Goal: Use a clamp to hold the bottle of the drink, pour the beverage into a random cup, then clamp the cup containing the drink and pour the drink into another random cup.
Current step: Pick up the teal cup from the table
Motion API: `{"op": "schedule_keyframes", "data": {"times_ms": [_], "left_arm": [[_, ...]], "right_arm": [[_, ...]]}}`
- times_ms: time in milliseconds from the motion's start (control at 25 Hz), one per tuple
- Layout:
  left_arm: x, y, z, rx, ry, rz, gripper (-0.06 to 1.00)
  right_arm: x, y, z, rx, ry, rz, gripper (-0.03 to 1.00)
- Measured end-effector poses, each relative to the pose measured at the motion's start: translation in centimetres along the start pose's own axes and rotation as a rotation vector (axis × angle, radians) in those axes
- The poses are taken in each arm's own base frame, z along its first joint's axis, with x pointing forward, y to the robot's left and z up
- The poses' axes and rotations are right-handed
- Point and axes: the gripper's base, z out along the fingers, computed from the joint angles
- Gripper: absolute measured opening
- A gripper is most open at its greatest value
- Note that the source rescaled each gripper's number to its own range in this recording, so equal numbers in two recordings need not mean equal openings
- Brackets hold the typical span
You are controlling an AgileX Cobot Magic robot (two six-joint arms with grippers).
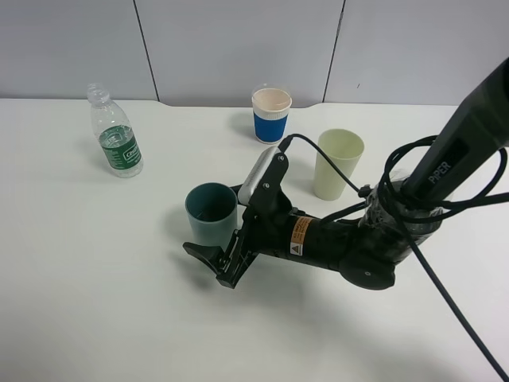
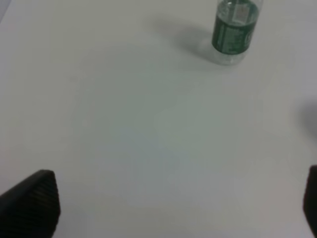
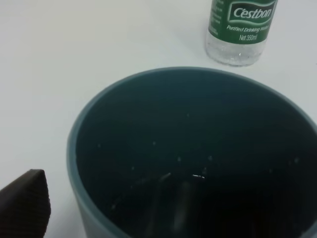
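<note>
Two jaws of right gripper [image 1: 216, 227] stand apart around teal cup [image 1: 211, 208], ctr-left of frame; prob. light, stiff, slippery: take mid-wall. Left gripper [image 2: 171, 201] spread wide, empty.

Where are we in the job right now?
Done, apparently: bottle stands upright, ungripped, and teal cup glints wet inside. In hand: right gripper open at that cup, not yet clamped. Left: lift it and pour into the pale green cup.

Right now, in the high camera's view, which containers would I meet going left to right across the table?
bottle → teal cup → paper cup with blue sleeve → pale green cup
</note>
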Motion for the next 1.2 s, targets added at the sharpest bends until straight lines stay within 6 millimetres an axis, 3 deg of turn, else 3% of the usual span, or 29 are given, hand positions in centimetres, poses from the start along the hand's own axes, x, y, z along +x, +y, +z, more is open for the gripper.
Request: {"op": "schedule_keyframes", "data": {"times_ms": [80, 160, 200, 320, 920, 1040, 1200], "left_arm": [[0.0, 0.0, 0.0, 0.000, 0.000, 0.000, 1.00], [0.0, 0.0, 0.0, 0.000, 0.000, 0.000, 1.00], [0.0, 0.0, 0.0, 0.000, 0.001, 0.000, 1.00], [0.0, 0.0, 0.0, 0.000, 0.001, 0.000, 1.00], [0.0, 0.0, 0.0, 0.000, 0.001, 0.000, 1.00], [0.0, 0.0, 0.0, 0.000, 0.001, 0.000, 1.00], [0.0, 0.0, 0.0, 0.000, 0.001, 0.000, 1.00]], "right_arm": [[0.2, 0.0, 0.0, -0.001, 0.006, 0.002, 0.75], [0.7, 0.2, 0.1, -0.007, 0.018, 0.006, 0.64], [0.8, 0.2, 0.1, -0.009, 0.024, 0.007, 0.52], [1.1, 0.3, 0.1, -0.012, 0.029, 0.009, 0.00], [1.0, 0.3, 0.1, -0.013, 0.027, 0.020, 0.01], [0.1, 0.0, 0.0, 0.000, 0.021, 0.017, 0.01], [-2.5, -0.8, -0.4, 0.044, -0.043, 0.002, 0.01]]}}
